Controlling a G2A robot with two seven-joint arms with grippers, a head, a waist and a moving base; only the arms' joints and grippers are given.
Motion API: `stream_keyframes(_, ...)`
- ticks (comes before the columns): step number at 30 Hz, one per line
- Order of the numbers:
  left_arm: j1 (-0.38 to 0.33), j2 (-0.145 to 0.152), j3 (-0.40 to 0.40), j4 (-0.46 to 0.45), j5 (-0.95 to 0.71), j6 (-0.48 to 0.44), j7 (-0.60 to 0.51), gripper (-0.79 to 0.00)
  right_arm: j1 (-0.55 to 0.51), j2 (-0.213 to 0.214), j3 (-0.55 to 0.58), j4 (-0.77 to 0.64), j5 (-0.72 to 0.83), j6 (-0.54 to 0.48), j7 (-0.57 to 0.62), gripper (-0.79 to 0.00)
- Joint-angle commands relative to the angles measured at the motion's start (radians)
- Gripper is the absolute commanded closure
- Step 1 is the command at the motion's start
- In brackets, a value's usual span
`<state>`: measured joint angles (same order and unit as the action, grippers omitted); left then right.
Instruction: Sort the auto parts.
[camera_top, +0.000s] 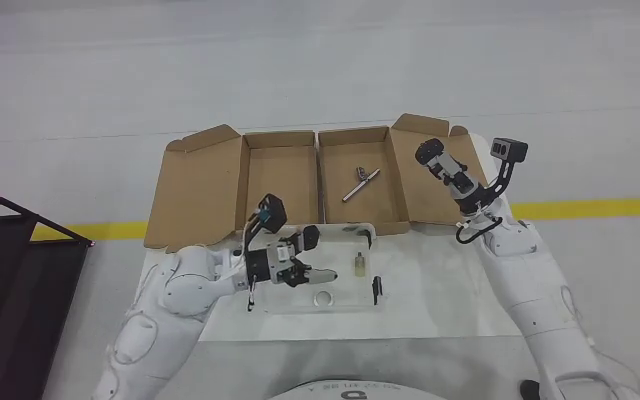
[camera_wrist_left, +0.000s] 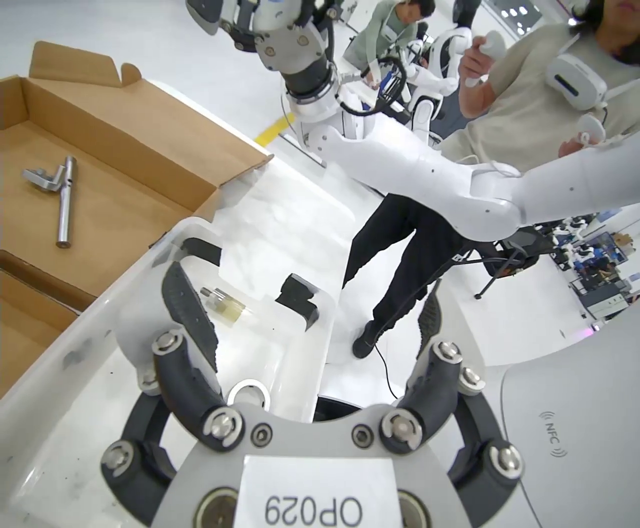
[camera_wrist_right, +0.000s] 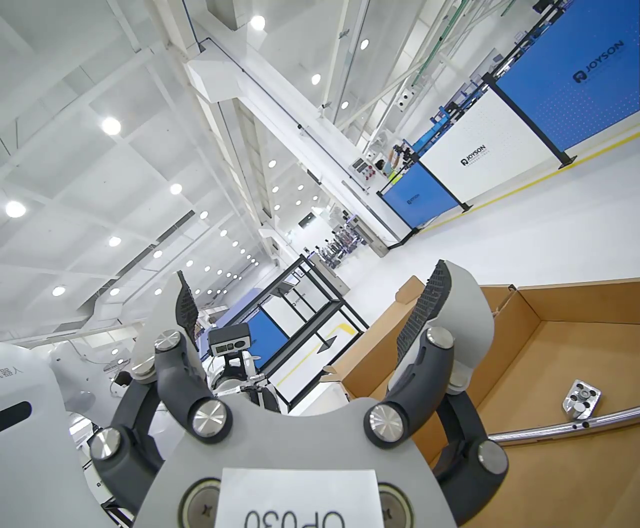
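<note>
The table (camera_top: 450, 300) has bare room to the right of the tray. Two open boxes stand side by side at its far edge: the left box (camera_top: 280, 185), and the right box (camera_top: 385, 200) with a rod (camera_top: 360, 185) flat on its floor. The tray (camera_top: 350, 305) sits just in front of them. The left gripper (camera_top: 312, 271) hangs over the tray's left half, jaws wide. The cylinder (camera_top: 358, 265) lies just past its fingertips, the ring (camera_top: 323, 298) is beside them, and a clip (camera_top: 377, 290) is near the right rim. The right gripper (camera_top: 432, 152) is raised over the right box's outer flap, jaws wide, well apart from the rod.
</note>
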<state>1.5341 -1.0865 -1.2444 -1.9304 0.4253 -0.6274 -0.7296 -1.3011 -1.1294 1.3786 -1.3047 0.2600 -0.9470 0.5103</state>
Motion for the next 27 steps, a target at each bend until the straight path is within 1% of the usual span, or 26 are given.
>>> stream_keyframes(1,0.009,-0.002,0.027,-0.062,0.239,0.057,0.034,-0.785,0.0,0.0,0.0,0.0,0.0,0.0,0.0,-0.785)
stream_keyframes(3,0.004,-0.005,0.059,-0.112,0.374,0.1,0.044,-0.785,0.0,0.0,0.0,0.0,0.0,0.0,0.0,-0.785)
stream_keyframes(5,-0.005,-0.007,0.108,-0.152,0.509,0.13,0.035,-0.785,0.0,0.0,0.0,0.0,0.0,0.0,0.0,-0.785)
stream_keyframes(6,-0.011,-0.009,0.134,-0.162,0.562,0.142,0.029,-0.751,0.0,0.0,0.0,0.0,0.0,0.0,0.0,-0.785)
stream_keyframes(8,-0.028,-0.014,0.179,-0.164,0.634,0.166,0.018,-0.711,0.0,0.0,0.0,0.0,0.0,0.0,0.0,-0.785)
stream_keyframes(9,-0.037,-0.016,0.195,-0.157,0.651,0.179,0.016,-0.705,0.0,0.0,0.0,0.0,0.0,0.0,0.0,-0.785)
stream_keyframes(10,-0.049,-0.018,0.207,-0.146,0.665,0.188,0.006,-0.68,0.0,0.0,0.0,0.0,0.0,0.0,0.0,-0.785)
stream_keyframes(12,-0.074,-0.02,0.228,-0.122,0.701,0.202,-0.039,-0.61,0.0,0.0,0.0,0.0,0.0,0.0,0.0,-0.785)
stream_keyframes(14,-0.098,-0.023,0.253,-0.093,0.724,0.214,-0.098,-0.597,0.0,0.0,0.0,0.0,0.0,0.0,0.0,-0.785)
stream_keyframes(16,-0.125,-0.027,0.279,-0.058,0.728,0.217,-0.164,-0.566,0.0,0.0,0.0,0.0,0.0,0.0,0.0,-0.785)
stream_keyframes(19,-0.168,-0.033,0.329,-0.019,0.723,0.189,-0.271,-0.545,0.0,0.0,0.0,0.0,0.0,0.0,0.0,-0.785)
stream_keyframes(22,-0.205,-0.04,0.37,0.007,0.708,0.166,-0.33,-0.542,0.0,0.0,0.0,0.0,0.0,0.0,0.0,-0.785)
stream_keyframes(27,-0.246,-0.051,0.419,0.05,0.697,0.174,-0.367,-0.489,0.0,0.0,0.0,0.0,0.0,0.0,0.0,-0.785)
